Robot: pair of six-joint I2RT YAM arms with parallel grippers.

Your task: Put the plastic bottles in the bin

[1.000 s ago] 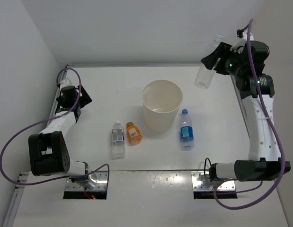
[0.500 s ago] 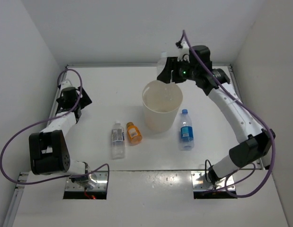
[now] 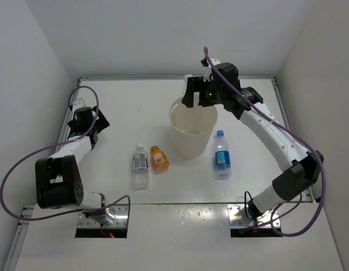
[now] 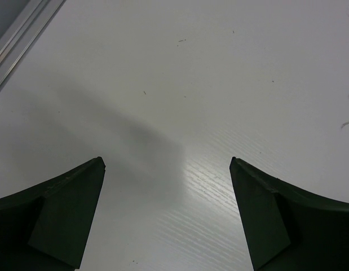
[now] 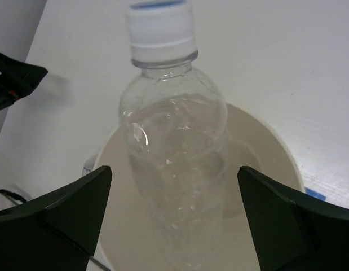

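Observation:
The cream-white bin (image 3: 177, 125) stands mid-table. My right gripper (image 3: 195, 94) hangs over its far rim, open. In the right wrist view a plain clear bottle (image 5: 174, 147) with a white cap sits loose between the spread fingers (image 5: 67, 209), cap toward the camera, touching neither, right above the bin's mouth (image 5: 264, 152). On the table lie a clear bottle with a white label (image 3: 140, 165), a short orange bottle (image 3: 159, 158) and a blue-capped, blue-labelled bottle (image 3: 221, 154). My left gripper (image 3: 98, 121) is open over bare table (image 4: 167, 164) at the far left.
White walls close the table at the back and both sides. A metal rail (image 4: 22, 34) runs along the left edge by the left gripper. Purple cables loop off both arms.
The right arm swung left from the back right corner to above the bin, carrying the clear bottle. Its jaws then opened and let go of the bottle. The left arm barely moved.

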